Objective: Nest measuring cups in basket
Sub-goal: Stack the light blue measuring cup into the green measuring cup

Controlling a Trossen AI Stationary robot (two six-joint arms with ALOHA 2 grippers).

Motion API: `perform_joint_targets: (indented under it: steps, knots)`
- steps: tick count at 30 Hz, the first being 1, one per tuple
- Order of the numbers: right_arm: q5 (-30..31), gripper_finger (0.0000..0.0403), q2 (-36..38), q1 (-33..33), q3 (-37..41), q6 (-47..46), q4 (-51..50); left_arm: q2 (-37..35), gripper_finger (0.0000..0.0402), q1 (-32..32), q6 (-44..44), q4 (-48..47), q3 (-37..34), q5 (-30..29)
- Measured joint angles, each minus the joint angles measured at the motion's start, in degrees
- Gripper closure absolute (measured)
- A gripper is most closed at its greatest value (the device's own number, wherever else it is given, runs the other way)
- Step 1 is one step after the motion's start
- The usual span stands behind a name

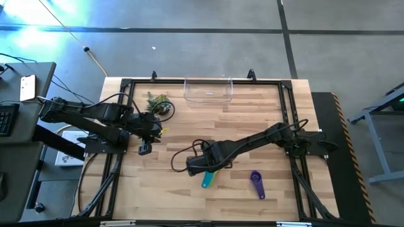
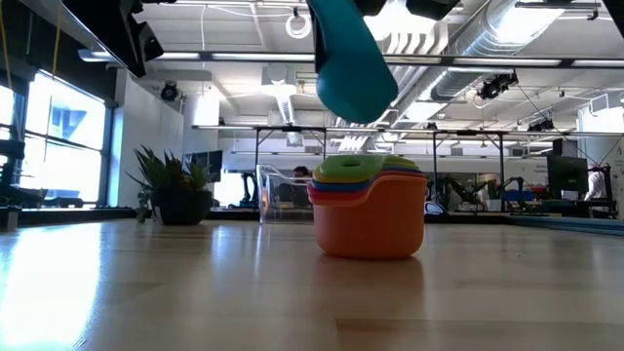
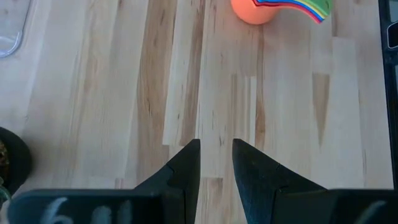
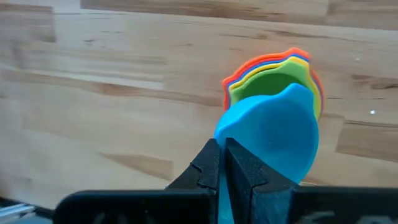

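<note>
Right pincer [image 4: 222, 163] pinches smooth teal cup [image 4: 273, 134], seemingly above scalloped stack [image 4: 273, 71].

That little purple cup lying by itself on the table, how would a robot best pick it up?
Probably by its flat handle, from straight above. The purple measuring cup lies alone on the table, handle pointing toward the near edge, clear of everything else. That thin strip suits two narrow fingers better than the round bowl. The right gripper is nearest, but it is shut on the teal measuring cup.

Bright, even indoor light, with glare in the corners.
Ceiling strips and a window [image 2: 58, 136] wash out the low view; the desk [image 2: 195, 283] gleams. Blue flare stains the high view's floor [image 1: 38, 12]. The teal cup [image 2: 351, 58] looms soft and blurred.
</note>
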State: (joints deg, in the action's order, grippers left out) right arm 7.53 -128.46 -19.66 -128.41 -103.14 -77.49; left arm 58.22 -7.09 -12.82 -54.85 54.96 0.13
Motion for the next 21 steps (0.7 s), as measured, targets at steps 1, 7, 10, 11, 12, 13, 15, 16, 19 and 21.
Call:
perform_joint_targets:
  steps: [1, 7, 10, 11, 12, 13, 15, 16, 19, 21]
  knots:
    - [0.2, 0.0403, -0.02, 0.0, 0.14, -0.1, -0.47, 0.0, 0.0316, 0.0, 0.0, 0.0, 0.0, 0.01]
    - [0.31, 0.0403, -1.32, 0.0, 0.34, 0.28, -1.71, 0.0, 0.0316, 0.0, 0.0, 0.02, 0.0, 0.01]
    - [0.33, 0.0403, -2.67, 0.0, 0.36, 1.62, -0.89, 0.0, 0.0316, 0.0, 0.0, 0.08, 0.0, 0.01]
    - [0.27, 0.0403, -3.2, 0.0, 0.34, 1.64, -0.97, 0.0, 0.0316, 0.0, 0.0, 0.07, 0.0, 0.01]
    - [0.07, 0.0403, -3.49, 0.02, 0.34, 1.64, -0.99, 0.0, 0.0316, 0.0, 0.0, 0.14, 0.0, 0.01]
    - [-0.11, 0.0403, -3.94, 0.0, 0.34, 1.66, -1.05, 0.02, 0.0316, 0.0, 0.0, 0.2, 0.0, 0.01]
    - [-0.49, 0.0403, -4.51, 0.0, 0.34, 2.06, -1.05, 0.0, 0.0316, 0.0, 0.0, 0.24, 0.0, 0.03]
    - [-0.5, 0.0403, -4.71, 0.0, 0.34, 2.22, -0.96, 0.0, 0.0316, 0.0, 0.0, 0.26, 0.0, 0.03]
    - [-0.6, 0.0403, -4.97, 0.0, 0.34, 2.87, -1.17, 0.0, 0.0316, 0.0, 0.0, 0.26, 0.0, 0.03]
    - [-0.59, 0.0403, -5.18, 0.0, 0.34, 3.0, -1.31, 0.0, 0.0316, 0.0, 0.02, 0.26, 0.0, 0.03]
